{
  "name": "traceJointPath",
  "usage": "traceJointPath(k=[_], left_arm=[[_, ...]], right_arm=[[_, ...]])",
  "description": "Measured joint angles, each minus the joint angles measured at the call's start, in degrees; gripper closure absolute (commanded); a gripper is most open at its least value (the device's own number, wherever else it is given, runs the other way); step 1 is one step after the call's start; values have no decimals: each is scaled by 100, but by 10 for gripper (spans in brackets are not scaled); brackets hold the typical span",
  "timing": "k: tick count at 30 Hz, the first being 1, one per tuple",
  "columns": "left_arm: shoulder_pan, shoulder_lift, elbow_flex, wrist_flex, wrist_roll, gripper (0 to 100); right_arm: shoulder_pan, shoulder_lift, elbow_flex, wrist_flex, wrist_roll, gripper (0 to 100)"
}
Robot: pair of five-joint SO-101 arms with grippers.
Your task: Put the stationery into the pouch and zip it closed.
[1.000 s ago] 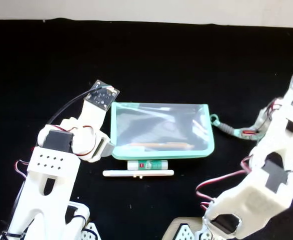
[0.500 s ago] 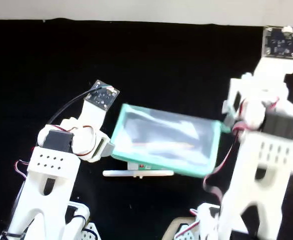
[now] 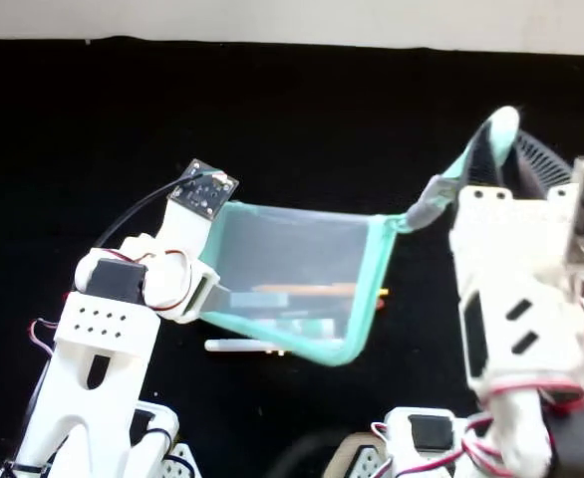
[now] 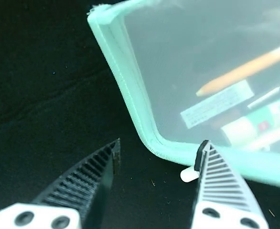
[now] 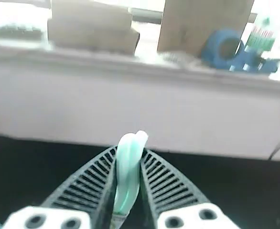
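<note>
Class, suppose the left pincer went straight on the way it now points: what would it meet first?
The left pincer would most likely meet the pouch at its green corner edge first, though depth is unclear.

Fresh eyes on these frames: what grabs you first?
The clear pouch with mint trim hangs tilted over mid-table, one end hoisted by its strap, which the right gripper pinches high above the table. The left gripper sits open at the opposite corner, and an orange pencil shows through the clear side.
</note>
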Motion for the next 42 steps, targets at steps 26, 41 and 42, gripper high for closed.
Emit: traceJointPath(k=[26, 41, 42], left_arm=[[0, 0, 0, -123, 0, 723], [-1064, 0, -607, 193, 9, 723], [-1073, 0, -756, 343, 0, 723]], right_arm=[[-1978, 3270, -3798, 79, -422, 989], [-2593, 3323, -3798, 985, -422, 989], [-2593, 3323, -3798, 1029, -422, 989]])
